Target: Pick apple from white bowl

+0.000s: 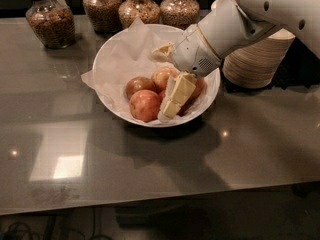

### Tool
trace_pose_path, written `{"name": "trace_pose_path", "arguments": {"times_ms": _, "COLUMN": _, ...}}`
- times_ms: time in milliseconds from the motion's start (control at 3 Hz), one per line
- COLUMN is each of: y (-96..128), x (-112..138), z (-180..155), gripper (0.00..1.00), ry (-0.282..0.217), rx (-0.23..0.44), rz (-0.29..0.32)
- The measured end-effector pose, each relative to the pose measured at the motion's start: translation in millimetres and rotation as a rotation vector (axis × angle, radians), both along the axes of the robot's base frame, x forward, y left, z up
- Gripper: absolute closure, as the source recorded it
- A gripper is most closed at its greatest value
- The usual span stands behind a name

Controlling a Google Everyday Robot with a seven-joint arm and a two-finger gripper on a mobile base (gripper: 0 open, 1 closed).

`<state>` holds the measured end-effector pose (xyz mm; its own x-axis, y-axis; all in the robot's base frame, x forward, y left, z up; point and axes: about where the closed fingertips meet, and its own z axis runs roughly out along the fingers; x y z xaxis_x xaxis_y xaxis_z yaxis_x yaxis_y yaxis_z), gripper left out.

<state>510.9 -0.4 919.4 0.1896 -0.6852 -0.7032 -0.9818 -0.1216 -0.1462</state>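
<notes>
The white bowl (112,59), lined with crumpled white paper, sits at the middle back of the table and holds several apples. The apple (145,105), large and reddish-orange, lies at the bowl's front. A darker one (138,85) is behind it and a paler one (163,76) is near the centre. My gripper (167,79) reaches into the bowl from the right and is open. Its lower cream finger (176,95) points down just right of the apple. The upper fingertip (162,49) sits over the paper. A red apple (199,86) is partly hidden behind the lower finger.
Several glass jars of grain (50,21) line the back edge. A stack of beige paper bowls (257,59) stands right of the white bowl, under my arm. The table's front edge (150,204) runs across the bottom.
</notes>
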Motion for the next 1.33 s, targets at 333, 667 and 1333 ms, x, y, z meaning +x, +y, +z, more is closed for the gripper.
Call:
{"name": "trace_pose_path", "arguments": {"times_ms": 333, "y": 0.2, "x": 0.1, "z": -0.1, "gripper": 0.00, "ry": 0.000, "rx": 0.000, "rz": 0.000}}
{"name": "trace_pose_path", "arguments": {"times_ms": 667, "y": 0.4, "x": 0.5, "z": -0.4, "gripper": 0.15, "ry": 0.001, "rx": 0.001, "rz": 0.000}}
{"name": "trace_pose_path", "arguments": {"times_ms": 1333, "y": 2.1, "x": 1.7, "z": -1.5, "gripper": 0.40, "ry": 0.003, "rx": 0.004, "rz": 0.001}}
